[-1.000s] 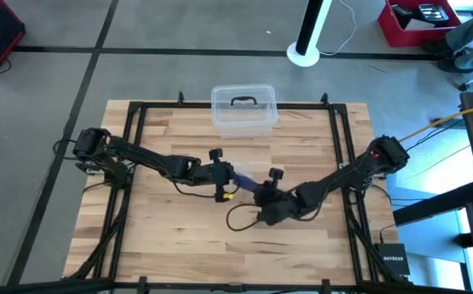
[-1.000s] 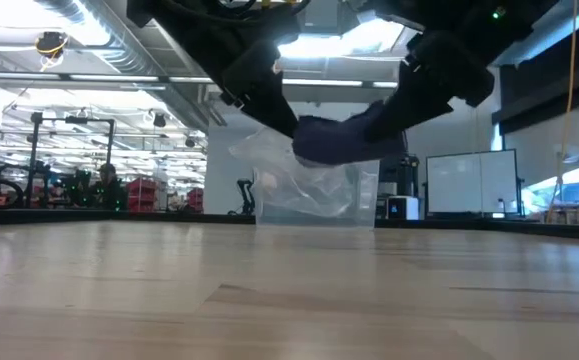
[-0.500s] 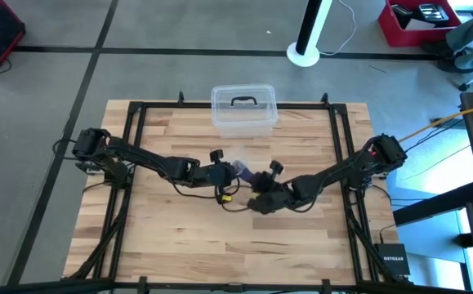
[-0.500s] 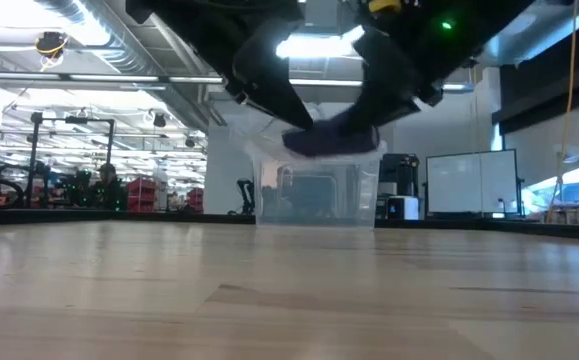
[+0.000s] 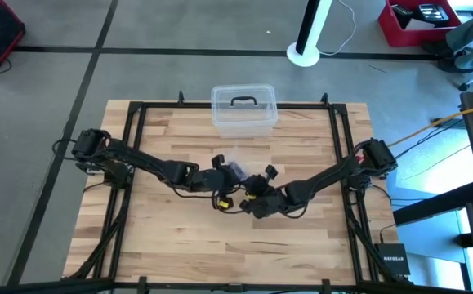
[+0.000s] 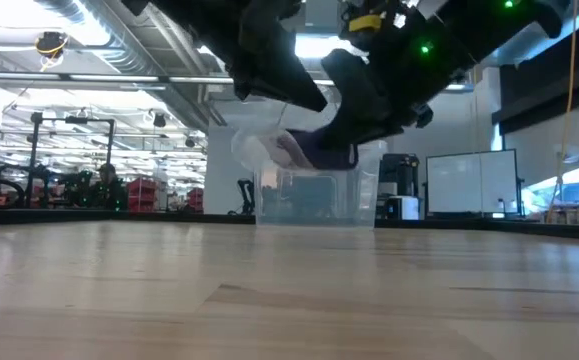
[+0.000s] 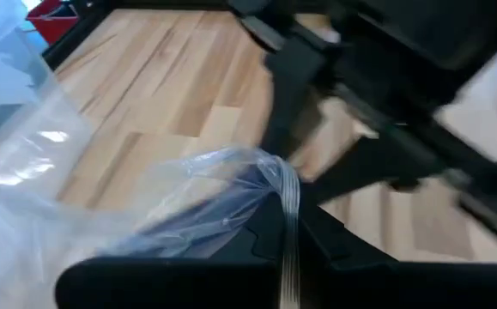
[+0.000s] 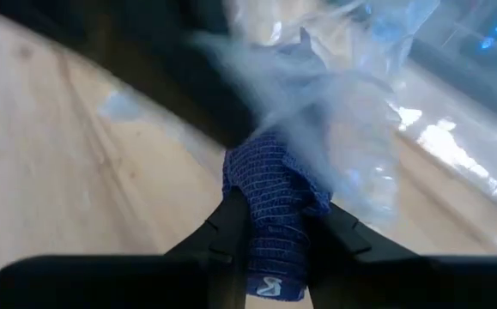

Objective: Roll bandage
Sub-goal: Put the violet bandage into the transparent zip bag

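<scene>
The dark blue-purple bandage (image 8: 272,184) is a bunched wad, held in the air over the table's middle; it also shows in the low view (image 6: 323,152). A clear crinkly plastic bag (image 7: 188,197) hangs beside it, its open end around the bandage's far end (image 8: 334,103). My left gripper (image 7: 284,236) is shut on the bag. My right gripper (image 8: 275,219) is shut on the bandage. The two grippers stand close together, tip to tip, in the high view, left (image 5: 229,174) and right (image 5: 250,186). My left gripper pinches the bag's edge strip (image 7: 287,206) between its two fingers, coming level from the table's left. The bag is lifted clear of the table and hangs slack. My right gripper pinches the bandage's near end (image 8: 274,245) between its two fingers, coming from the table's right. The bandage is lifted clear, and its far end pokes into the bag.
A clear plastic box with a black handle (image 5: 244,108) stands at the table's far edge, behind the grippers (image 6: 319,195). A black frame (image 5: 134,122) runs round the tabletop. Bare wood lies under and before the grippers (image 6: 289,290).
My right gripper has gone toward the table's left, up to my left gripper, carrying the bandage. The bandage, first stretched out between the two grippers, is now bunched short at the bag's open end. Both stay clear of the table.
</scene>
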You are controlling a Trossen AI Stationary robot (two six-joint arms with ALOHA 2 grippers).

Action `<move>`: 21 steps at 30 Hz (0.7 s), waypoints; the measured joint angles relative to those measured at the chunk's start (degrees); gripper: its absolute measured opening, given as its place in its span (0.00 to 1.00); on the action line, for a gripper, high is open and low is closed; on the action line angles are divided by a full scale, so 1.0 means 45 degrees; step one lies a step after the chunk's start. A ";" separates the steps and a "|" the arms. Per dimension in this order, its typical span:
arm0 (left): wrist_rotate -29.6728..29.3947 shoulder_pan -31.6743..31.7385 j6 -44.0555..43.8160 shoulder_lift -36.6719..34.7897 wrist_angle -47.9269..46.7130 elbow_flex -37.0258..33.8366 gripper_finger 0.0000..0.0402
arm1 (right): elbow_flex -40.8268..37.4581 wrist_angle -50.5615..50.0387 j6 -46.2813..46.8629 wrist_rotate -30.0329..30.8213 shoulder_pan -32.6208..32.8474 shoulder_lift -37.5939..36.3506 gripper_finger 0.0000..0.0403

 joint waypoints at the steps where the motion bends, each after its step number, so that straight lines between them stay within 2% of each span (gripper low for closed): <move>1: 0.0000 -0.0070 -0.0143 0.0000 -0.0006 0.0000 0.01 | 0.0000 0.0161 -0.0293 0.0158 -0.0007 -0.0047 0.20; 6: -0.0058 -0.0416 -0.0462 -0.0034 0.0100 -0.0004 0.01 | -0.0024 0.1481 -0.2181 -0.0131 -0.0056 -0.0378 0.20; 12: -0.0068 -0.0686 -0.0647 0.0015 0.1011 -0.0005 0.01 | 0.0005 0.1580 -0.1979 -0.1517 -0.0321 0.0034 0.23; 15: -0.0005 -0.0641 -0.0697 0.0015 0.0613 -0.0005 0.01 | 0.0064 0.1902 -0.2083 -0.2290 -0.0285 0.0020 0.31; 21: -0.0078 -0.0352 -0.0876 0.0015 -0.0255 0.0000 0.01 | 0.0987 -0.0213 -0.2167 -0.4294 -0.0296 -0.0625 0.57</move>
